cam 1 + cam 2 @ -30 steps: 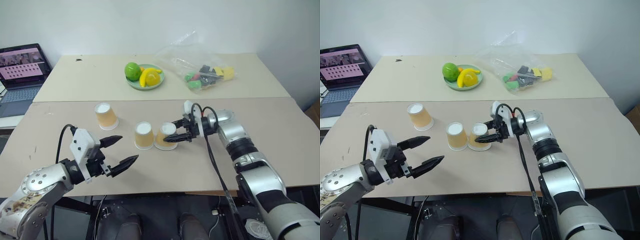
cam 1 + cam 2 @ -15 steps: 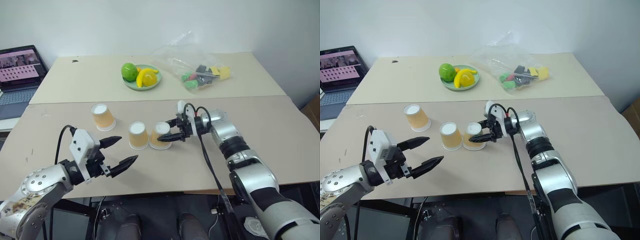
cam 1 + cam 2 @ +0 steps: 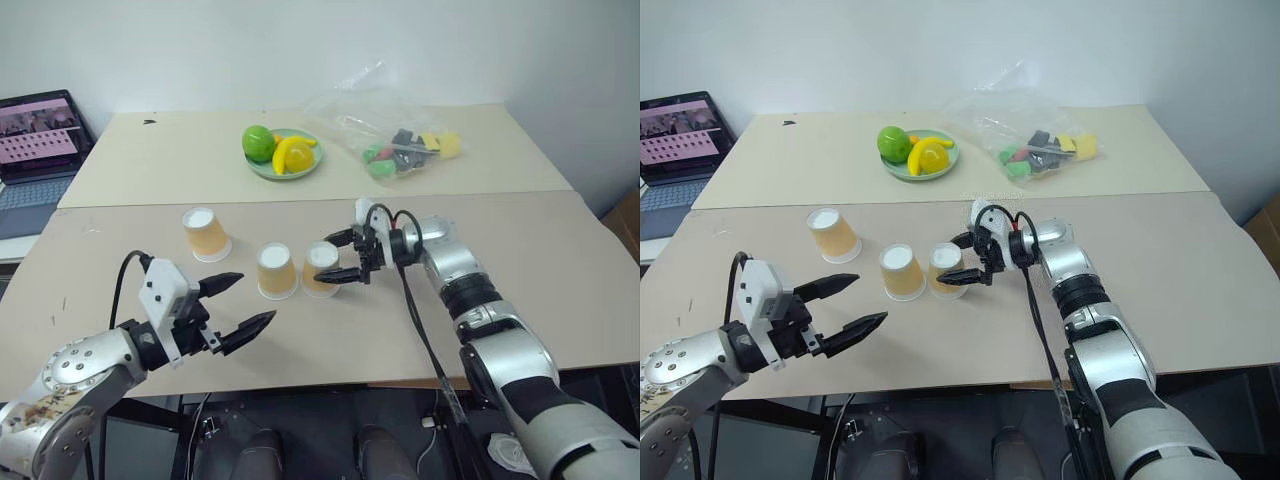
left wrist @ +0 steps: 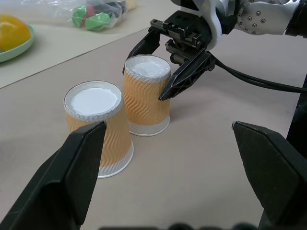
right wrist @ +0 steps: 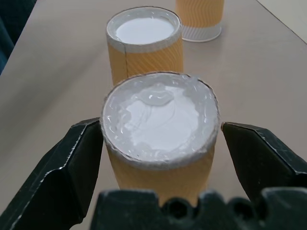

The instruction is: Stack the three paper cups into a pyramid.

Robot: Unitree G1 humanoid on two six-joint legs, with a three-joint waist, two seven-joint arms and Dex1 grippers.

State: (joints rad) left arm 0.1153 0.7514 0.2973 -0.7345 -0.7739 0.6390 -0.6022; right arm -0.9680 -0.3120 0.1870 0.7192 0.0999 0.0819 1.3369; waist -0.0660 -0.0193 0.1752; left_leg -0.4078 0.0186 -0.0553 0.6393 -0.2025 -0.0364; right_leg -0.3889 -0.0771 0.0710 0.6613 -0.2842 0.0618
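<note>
Three paper cups stand upside down on the near table, white bases up. One cup [image 3: 206, 233] stands apart at the left. The middle cup [image 3: 276, 270] and the right cup [image 3: 321, 268] stand side by side, almost touching. My right gripper [image 3: 339, 258] is open, one finger on each side of the right cup [image 5: 160, 124], close to its wall. My left gripper [image 3: 255, 297] hangs open over the table in front of the cups and holds nothing. In the left wrist view the two neighbouring cups [image 4: 98, 124] [image 4: 146, 96] are ahead of its fingers [image 4: 72, 182].
On the far table sit a green plate of fruit [image 3: 283, 153] and a clear plastic bag of small toys [image 3: 400, 140]. A laptop [image 3: 35, 140] stands open at the far left. A seam runs between the two tables behind the cups.
My right gripper has opened from its grip on the right cup, which stays standing beside the middle cup. The left gripper has not moved. The camera view shifted slightly.
</note>
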